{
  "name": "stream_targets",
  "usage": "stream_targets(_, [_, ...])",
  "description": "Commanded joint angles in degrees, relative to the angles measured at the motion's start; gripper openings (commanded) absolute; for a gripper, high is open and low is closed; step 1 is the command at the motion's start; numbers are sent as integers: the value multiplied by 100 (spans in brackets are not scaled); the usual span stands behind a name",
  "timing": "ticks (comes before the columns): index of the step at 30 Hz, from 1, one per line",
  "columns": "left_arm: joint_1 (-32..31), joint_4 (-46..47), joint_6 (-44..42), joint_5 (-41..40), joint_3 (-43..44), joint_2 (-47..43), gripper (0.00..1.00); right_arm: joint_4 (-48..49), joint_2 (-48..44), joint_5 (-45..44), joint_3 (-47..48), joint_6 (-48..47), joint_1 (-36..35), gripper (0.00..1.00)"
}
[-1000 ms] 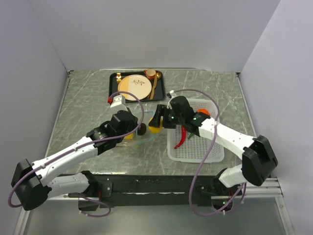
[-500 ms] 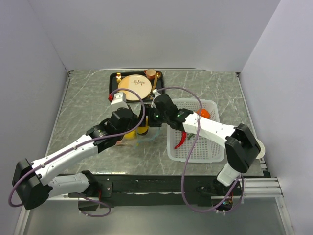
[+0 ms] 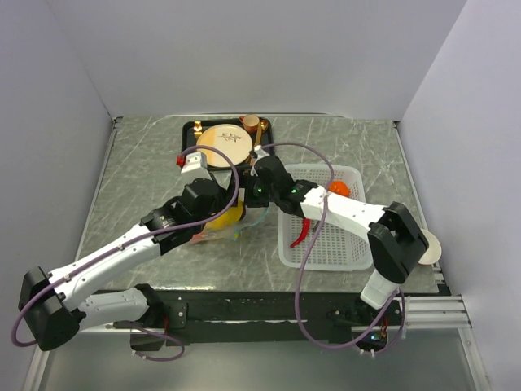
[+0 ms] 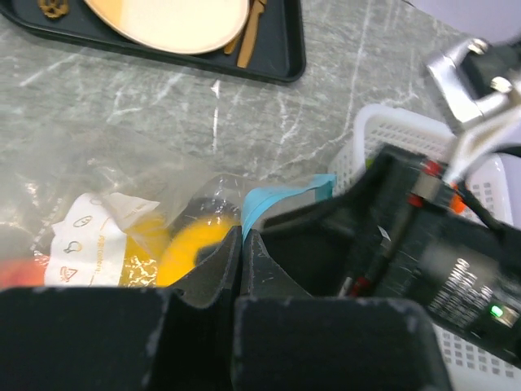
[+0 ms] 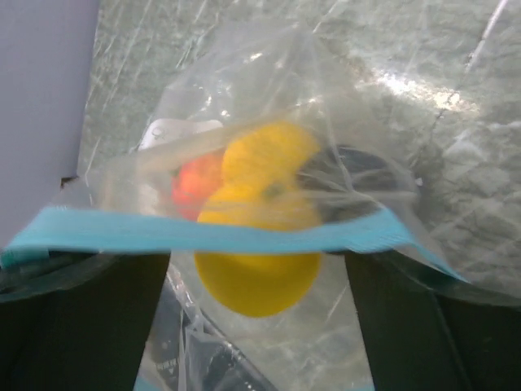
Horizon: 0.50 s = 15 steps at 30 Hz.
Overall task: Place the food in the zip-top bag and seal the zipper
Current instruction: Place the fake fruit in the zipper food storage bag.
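Clear, floppy plastic zip-top bag [image 3: 220,226] lies near the middle of the grey marbled table top [image 3: 138,163]. On my overhead feed the left arm [image 3: 122,248] and right arm [image 3: 350,213] meet over it. Plain pale walls [image 3: 244,49] close the table on three sides. A black rectangular tray [image 3: 189,130] with a round cream-and-tan plate [image 3: 221,145] lies at the far edge. A white mesh basket [image 3: 334,244] stands just right of the bag, holding a red chili [image 3: 303,232] and an orange peach [image 3: 339,189]. On the left wrist feed, the left gripper [image 4: 238,240] has its fingers pressed together, pinching the bag's edge beside the light blue zipper [image 4: 281,198]. A white label [image 4: 94,244] and yellow fruit [image 4: 191,244] show through the plastic. On the right wrist feed, the right gripper [image 5: 256,273] stands spread wide, gripping nothing. The zipper stretches across between its fingers, and a yellow lemon [image 5: 259,285] sits at the bag mouth, apart from both fingers, with glossy stone behind.
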<state>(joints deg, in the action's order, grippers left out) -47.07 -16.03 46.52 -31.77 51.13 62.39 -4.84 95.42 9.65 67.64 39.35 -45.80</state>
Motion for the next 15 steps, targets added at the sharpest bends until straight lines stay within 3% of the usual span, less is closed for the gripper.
stream_targets(1, [48, 12, 199, -330, 239, -104, 1, 396, -664, -7, -277, -191, -34, 100])
stream_targets(8, [84, 22, 269, -374, 160, -183, 1, 28, -1270, -525, -584, -235, 62, 100])
stream_targets(12, [84, -110, 498, -681, 55, -367, 1, -455, -1779, -1637, -813, -165, 150, 98])
stream_targets(15, [136, 336, 271, -499, -278, -666, 1, -1114, -2052, -2413, -971, 2, 308, 98])
